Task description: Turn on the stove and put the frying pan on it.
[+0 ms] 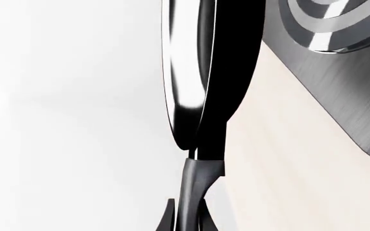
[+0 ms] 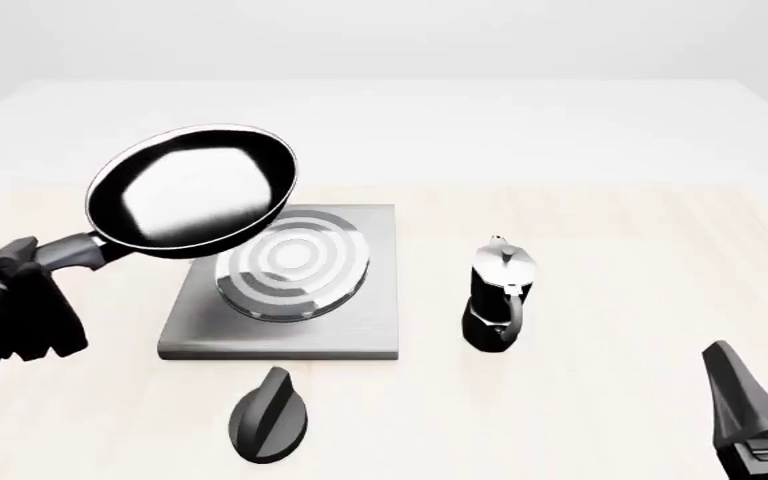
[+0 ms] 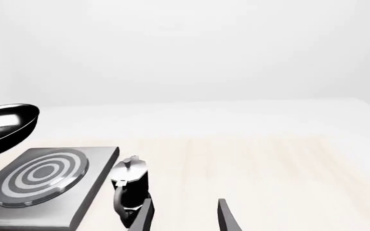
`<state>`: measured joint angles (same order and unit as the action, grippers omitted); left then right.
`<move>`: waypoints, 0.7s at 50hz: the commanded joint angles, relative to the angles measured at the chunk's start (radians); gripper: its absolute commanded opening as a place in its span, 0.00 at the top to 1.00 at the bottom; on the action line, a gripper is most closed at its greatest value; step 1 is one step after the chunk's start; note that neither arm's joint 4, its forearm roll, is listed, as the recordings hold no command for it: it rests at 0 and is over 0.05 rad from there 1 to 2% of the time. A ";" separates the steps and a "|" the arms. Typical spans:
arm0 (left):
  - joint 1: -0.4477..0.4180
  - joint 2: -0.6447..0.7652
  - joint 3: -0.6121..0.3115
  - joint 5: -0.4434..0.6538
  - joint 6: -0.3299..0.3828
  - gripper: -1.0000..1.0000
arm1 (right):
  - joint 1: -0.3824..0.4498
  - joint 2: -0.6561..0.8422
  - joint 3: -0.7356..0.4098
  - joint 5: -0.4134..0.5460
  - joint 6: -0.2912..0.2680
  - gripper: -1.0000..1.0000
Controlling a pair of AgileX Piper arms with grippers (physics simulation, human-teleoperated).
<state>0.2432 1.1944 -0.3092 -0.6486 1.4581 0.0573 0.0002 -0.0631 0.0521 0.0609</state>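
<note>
The frying pan (image 2: 191, 192) is held in the air, tilted, above the left part of the stove (image 2: 357, 320). My left gripper (image 2: 40, 262) is shut on the pan's long dark handle at the left edge. In the left wrist view the pan (image 1: 220, 77) is seen edge-on, with its handle running between my fingers (image 1: 172, 219) and the stove (image 1: 339, 72) beyond it. The black oval knob (image 2: 268, 415) lies on the table in front of the stove. My right gripper (image 2: 764, 395) is open and empty at the lower right, also seen in the right wrist view (image 3: 185, 214).
A small black-and-silver moka pot (image 2: 499, 295) stands to the right of the stove and appears in the right wrist view (image 3: 129, 187) close to my right fingers. The stove (image 3: 44, 185) and pan (image 3: 5, 127) show there too.
</note>
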 commanded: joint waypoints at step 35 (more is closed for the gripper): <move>-0.164 0.165 0.013 -0.266 0.105 1.00 | -0.028 0.000 -0.002 0.003 0.005 0.00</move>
<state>0.1075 1.3355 -0.2933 -0.8540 1.5431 0.0341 0.0001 -0.0630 0.0525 0.0654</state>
